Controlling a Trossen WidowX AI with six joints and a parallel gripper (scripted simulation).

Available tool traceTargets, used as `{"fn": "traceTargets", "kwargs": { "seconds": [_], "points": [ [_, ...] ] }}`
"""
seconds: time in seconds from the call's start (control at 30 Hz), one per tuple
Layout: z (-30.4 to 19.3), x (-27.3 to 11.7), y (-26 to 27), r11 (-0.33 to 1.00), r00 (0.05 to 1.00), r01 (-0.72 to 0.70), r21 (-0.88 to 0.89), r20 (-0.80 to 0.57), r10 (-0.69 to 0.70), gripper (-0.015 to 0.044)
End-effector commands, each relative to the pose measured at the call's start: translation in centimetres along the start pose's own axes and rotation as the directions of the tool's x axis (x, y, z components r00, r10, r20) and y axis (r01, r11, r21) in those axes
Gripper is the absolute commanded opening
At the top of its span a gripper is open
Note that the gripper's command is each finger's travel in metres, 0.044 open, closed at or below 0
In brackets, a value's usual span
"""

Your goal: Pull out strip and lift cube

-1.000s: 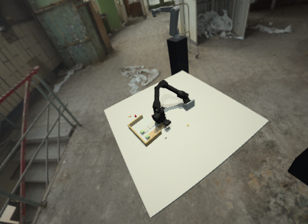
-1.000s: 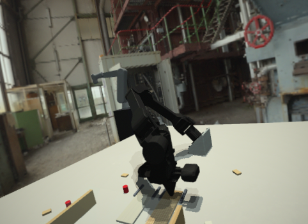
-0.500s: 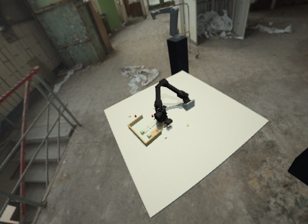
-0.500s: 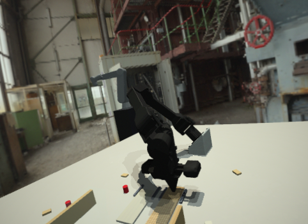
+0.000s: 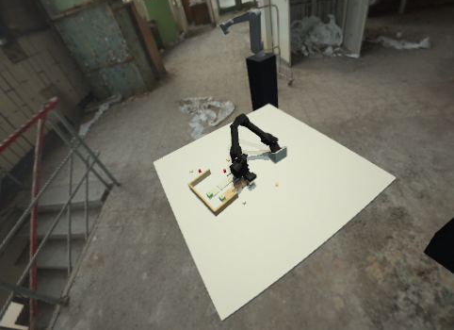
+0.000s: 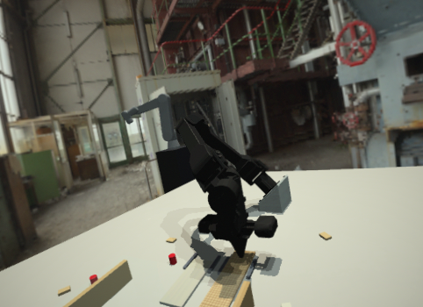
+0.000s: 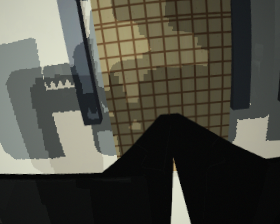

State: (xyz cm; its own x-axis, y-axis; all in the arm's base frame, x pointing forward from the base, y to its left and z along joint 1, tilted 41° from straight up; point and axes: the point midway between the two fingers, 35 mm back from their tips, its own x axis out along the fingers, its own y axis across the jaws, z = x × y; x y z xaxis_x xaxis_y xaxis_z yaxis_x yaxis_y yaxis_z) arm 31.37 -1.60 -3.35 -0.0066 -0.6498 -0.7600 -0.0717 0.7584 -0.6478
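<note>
Wrist view: pincer point(image 5: 249, 184) point(image 6: 240, 254) point(image 7: 169, 123) shut, holding nothing, over the tan strip's point(image 5: 233, 191) point(image 6: 232, 277) point(image 7: 165, 65) near end. Green cubes point(image 5: 216, 195) sit beyond; label unreadable. Probably press tips flat, drag straight along strip, slowly, cube aboard.

Top view: high above the tabletop point(image 5: 292, 230), tilted downward, farthest off.
Exterior view: low, nearer, facing across the tabletop point(image 6: 351, 275).
Wrist view: just behind the pincer point(image 7: 172, 120), closest.
Shared by top and exterior: black arm point(image 5: 235, 142) point(image 6: 225, 196), grey arm point(image 5: 255, 32) point(image 6: 166, 117).
</note>
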Motion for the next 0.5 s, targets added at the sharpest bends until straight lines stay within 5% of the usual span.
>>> {"fn": "traceTargets", "kwargs": {
  "seconds": [0.0, 0.47],
  "points": [
    [-1.3, 0.5, 0.0, 1.0, 1.0, -0.001, -0.005, -0.025, 0.001, 0.0],
    [-3.5, 0.5, 0.0, 1.0, 1.0, -0.002, -0.006, -0.026, 0.001, 0.0]
  ]
}}
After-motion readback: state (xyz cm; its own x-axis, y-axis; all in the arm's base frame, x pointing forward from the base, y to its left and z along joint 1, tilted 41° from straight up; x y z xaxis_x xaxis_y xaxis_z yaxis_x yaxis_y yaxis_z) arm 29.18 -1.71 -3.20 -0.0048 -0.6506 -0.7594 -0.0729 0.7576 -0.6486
